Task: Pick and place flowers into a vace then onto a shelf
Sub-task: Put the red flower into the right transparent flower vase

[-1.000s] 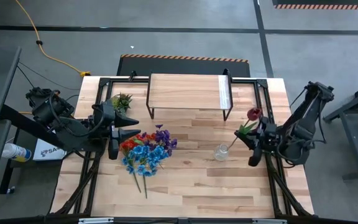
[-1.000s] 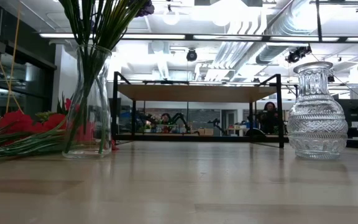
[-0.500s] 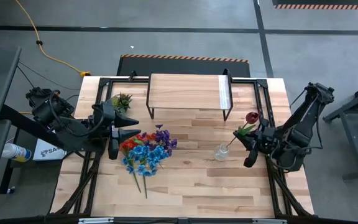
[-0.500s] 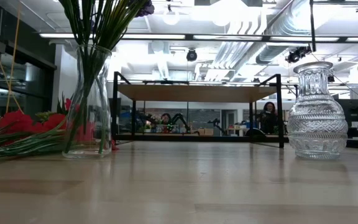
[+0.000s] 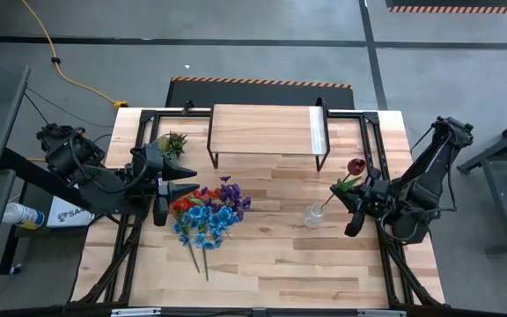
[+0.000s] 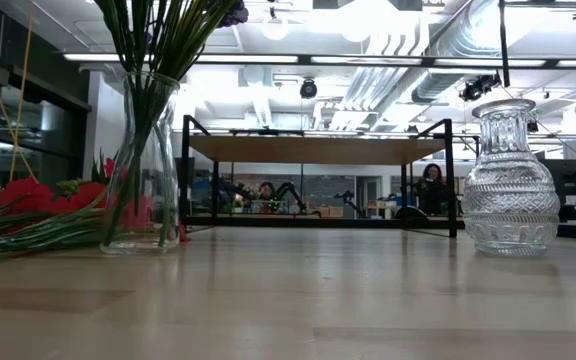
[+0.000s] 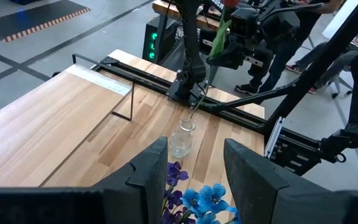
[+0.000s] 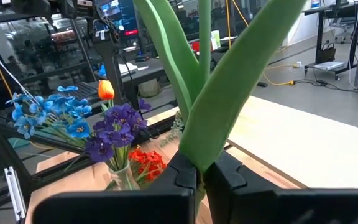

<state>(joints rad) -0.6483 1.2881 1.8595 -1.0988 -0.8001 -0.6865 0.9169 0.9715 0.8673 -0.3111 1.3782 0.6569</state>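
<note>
Red-bloomed flower (image 5: pixel 356 165), right of centre in the high view, pinched high on its green stem by the right claw (image 5: pixel 349 201), shut tight on it; stem tip reaching down toward the small glass vase (image 5: pixel 314 214) just left. Probably light, springy, plastic-stiff; best held on the stem, away from soft leaves and bloom. Vase likely fragile and easily tipped by a sideways nudge. Remaining flowers (image 5: pixel 208 211) bunched left of centre on the tabletop (image 5: pixel 271 264), beside the left claw (image 5: pixel 192 179), half open, holding nothing. Shelf (image 5: pixel 267 132) at upper centre, bare.
</note>
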